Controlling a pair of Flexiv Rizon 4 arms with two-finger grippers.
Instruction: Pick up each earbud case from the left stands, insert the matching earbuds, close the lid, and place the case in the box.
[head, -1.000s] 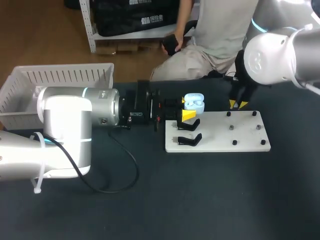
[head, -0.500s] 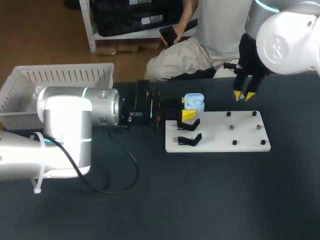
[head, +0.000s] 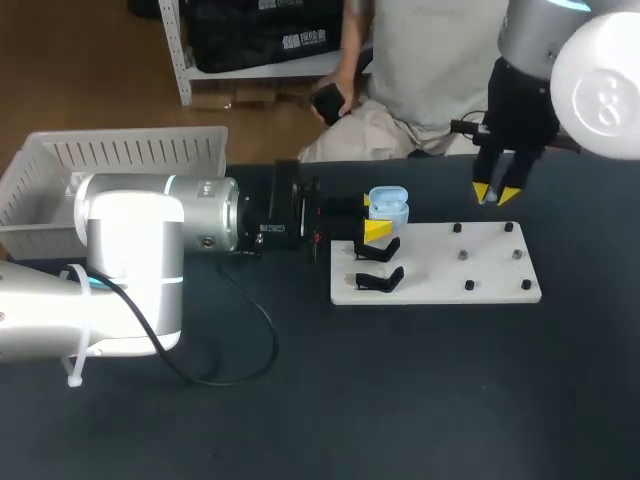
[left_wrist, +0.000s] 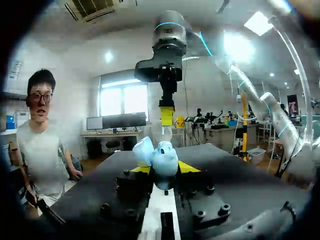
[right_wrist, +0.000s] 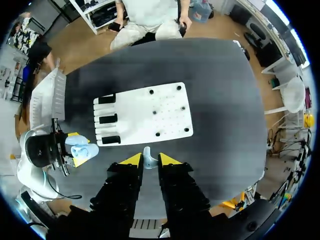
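My left gripper (head: 374, 216) is shut on a light blue earbud case (head: 389, 206), its lid up, held just off the far left corner of the white board (head: 440, 268). In the left wrist view the case (left_wrist: 159, 156) sits between the yellow tips of that gripper (left_wrist: 164, 169). My right gripper (head: 495, 193) hangs high over the board's far right edge, shut on a small pale earbud (right_wrist: 147, 159) pinched between the tips of the gripper (right_wrist: 146, 160). Three bare black stands (head: 380, 264) lie along the board's left side.
Small dark pegs (head: 488, 257) dot the right half of the board. A white slatted basket (head: 120, 160) stands at the table's far left, behind my left arm. A black cable (head: 255, 340) loops over the dark tabletop in front of that arm.
My right gripper has risen and shifted back and to the right, away from the board's pegs, with the earbud in it. The left arm and the case have stayed put.
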